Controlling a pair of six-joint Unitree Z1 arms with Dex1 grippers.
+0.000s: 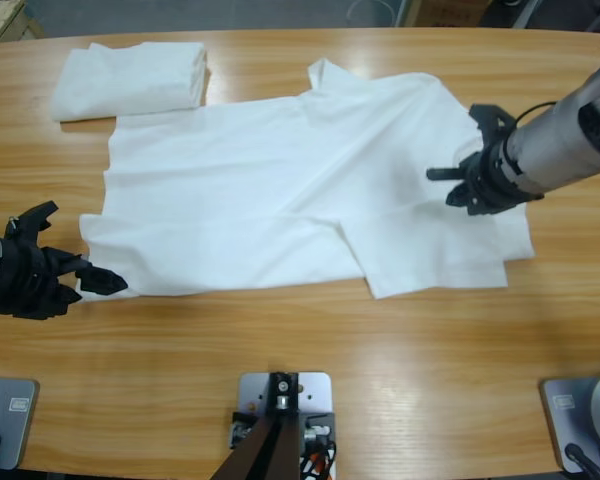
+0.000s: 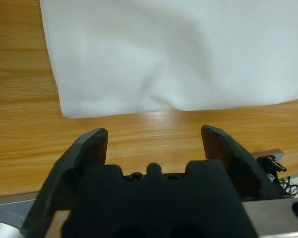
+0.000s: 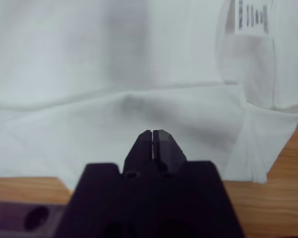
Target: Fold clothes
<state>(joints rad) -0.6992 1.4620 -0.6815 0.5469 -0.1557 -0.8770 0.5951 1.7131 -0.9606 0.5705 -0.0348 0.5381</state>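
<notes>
- Two white shirts lay on the wooden surface [image 1: 280, 350] in the high view: a spread T-shirt [image 1: 280, 200] at its middle and a folded T-shirt [image 1: 130, 78] touching the spread one's far left corner. The left claw [image 1: 85, 272] sat just beside the spread shirt's near left corner; the right claw [image 1: 450, 185] hung over its right part.
- Left wrist view: the left claw [image 2: 154, 141] was released, jaws wide apart over bare wood, the shirt's corner [image 2: 69, 106] just beyond them.
- Right wrist view: the right claw [image 3: 152, 136] was clenched, empty, above the white cloth [image 3: 89, 74]; a printed label [image 3: 252, 15] showed past it.
</notes>
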